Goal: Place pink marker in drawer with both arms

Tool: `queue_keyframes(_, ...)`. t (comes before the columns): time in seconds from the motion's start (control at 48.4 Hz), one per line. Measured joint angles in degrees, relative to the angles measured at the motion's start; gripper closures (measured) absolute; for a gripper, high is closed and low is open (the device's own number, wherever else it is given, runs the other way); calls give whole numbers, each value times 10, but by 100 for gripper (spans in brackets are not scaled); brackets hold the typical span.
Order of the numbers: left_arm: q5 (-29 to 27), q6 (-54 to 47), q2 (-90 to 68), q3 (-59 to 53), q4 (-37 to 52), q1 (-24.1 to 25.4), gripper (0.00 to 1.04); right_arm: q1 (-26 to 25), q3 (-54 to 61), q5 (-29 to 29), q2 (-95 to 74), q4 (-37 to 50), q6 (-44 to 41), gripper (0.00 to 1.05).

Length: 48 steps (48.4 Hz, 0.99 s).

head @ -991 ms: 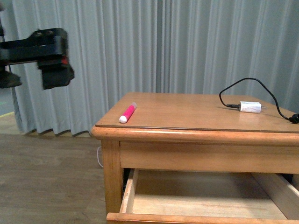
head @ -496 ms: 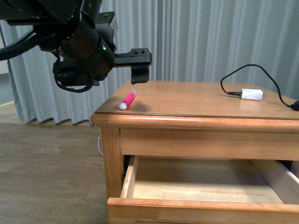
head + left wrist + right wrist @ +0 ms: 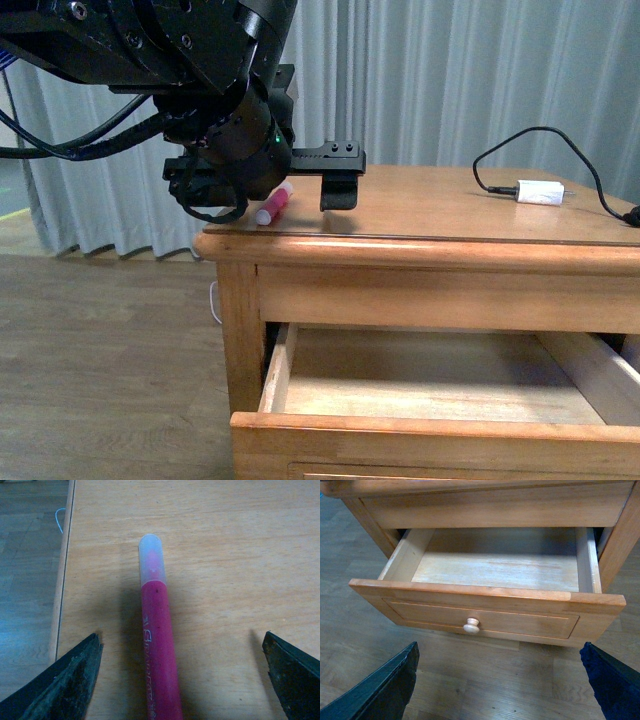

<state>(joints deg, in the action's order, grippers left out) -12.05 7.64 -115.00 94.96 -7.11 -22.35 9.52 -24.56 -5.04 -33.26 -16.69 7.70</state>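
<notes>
My left gripper [image 3: 181, 647] is spread wide over the worktop [image 3: 450, 215], close to its front left corner. One dark finger [image 3: 70, 680] sits on each side of the pink marker [image 3: 157, 645], and neither touches it. The marker lies flat on the wood just inside the left edge, its barrel running between my jaws and its pale cap end pointing away from my wrist. In the front view my left arm [image 3: 190, 60] covers part of the marker, so only a short pink stretch shows beside it. I cannot tell whether my fingertips rest on the wood or hang just above it.

My right gripper [image 3: 498, 652] is also released and holds nothing. Its two fingers are set far apart in front of the drawer [image 3: 485, 592], over the wooden floor [image 3: 485, 685]. The drawer stands pulled out below the front edge, showing pale wood inside and the round knob [image 3: 471, 625] on its panel front.

Near the back right corner a white charger plug [image 3: 540, 192] lies with its black cable [image 3: 520, 140] looping above it, well apart from the marker.
</notes>
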Motion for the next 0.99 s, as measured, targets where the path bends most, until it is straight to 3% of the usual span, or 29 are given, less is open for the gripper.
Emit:
queue_keyframes(0.227, -7, -22, -5, 5, -7, -1, 7, 0, 0, 0, 0, 0, 0, 8)
queue_keyframes(0.785, -18, -31, -5, 4, -14, 6, 86, 0, 0, 0, 0, 0, 0, 8)
queue_keyframes(0.909, -8, -31, -1, -6, 5, 10, 90, 0, 0, 0, 0, 0, 0, 8)
queue_keyframes(0.991, 29, -39, 8, -34, 59, 11, 90, 0, 0, 0, 0, 0, 0, 8)
